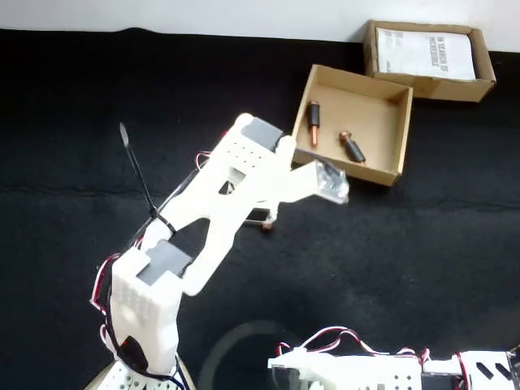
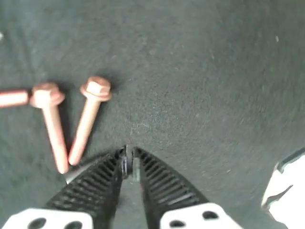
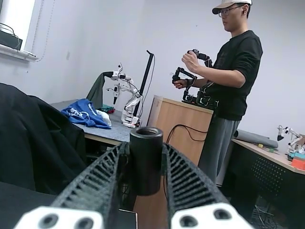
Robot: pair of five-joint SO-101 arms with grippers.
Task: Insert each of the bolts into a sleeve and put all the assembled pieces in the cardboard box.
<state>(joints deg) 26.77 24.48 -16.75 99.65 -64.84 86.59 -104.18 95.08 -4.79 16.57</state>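
Note:
Two copper bolts [image 2: 51, 125] [image 2: 88, 114] lie in a V on the black cloth, heads away from my left gripper [image 2: 128, 160]. The gripper is shut with nothing in it, its tips just beside the bolts' thread ends. The end of a third copper piece [image 2: 12, 98] shows at the edge of the left wrist view. My left arm [image 1: 244, 179] stretches over the middle of the table, with one bolt [image 1: 266, 227] peeking out under it. My right gripper [image 3: 145, 143] is shut on a black sleeve [image 3: 145, 164], held upright. The cardboard box [image 1: 382, 175] holds two assembled pieces [image 1: 313, 122] [image 1: 353, 147].
A second cardboard box [image 1: 487, 77] with a printed sheet stands behind the first, at the back right. My right arm [image 1: 366, 370] lies along the table's front edge. A black cable tie [image 1: 134, 166] sticks up to the left of the left arm.

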